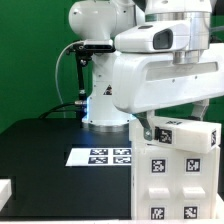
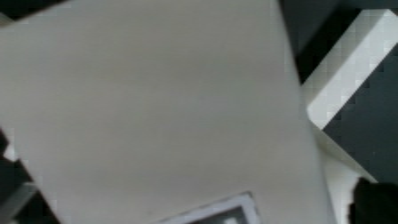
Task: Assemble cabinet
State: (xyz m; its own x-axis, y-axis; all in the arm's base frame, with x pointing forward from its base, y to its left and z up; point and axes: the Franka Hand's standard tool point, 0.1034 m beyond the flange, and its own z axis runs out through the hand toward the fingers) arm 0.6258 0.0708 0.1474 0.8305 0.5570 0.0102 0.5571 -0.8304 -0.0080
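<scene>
Fingers of the gripper [image 1: 150, 124] are at the upper edge of the cabinet [image 1: 178, 168], and they are spread wide apart. The cabinet, a white box bearing square black-and-white tags, is cut off by the lower and right borders of the exterior view, at that view's lower right on the black table [image 1: 45, 165]. The arm [image 1: 165, 75] is seen large and close, its wrist held low directly above the cabinet's top. In the wrist view a blurred pale panel of the cabinet [image 2: 151, 110] fills nearly the whole frame, tilted, with one tag corner cropped at the border. The marker board [image 1: 98, 156] lies flat on the table, just beside the cabinet.
</scene>
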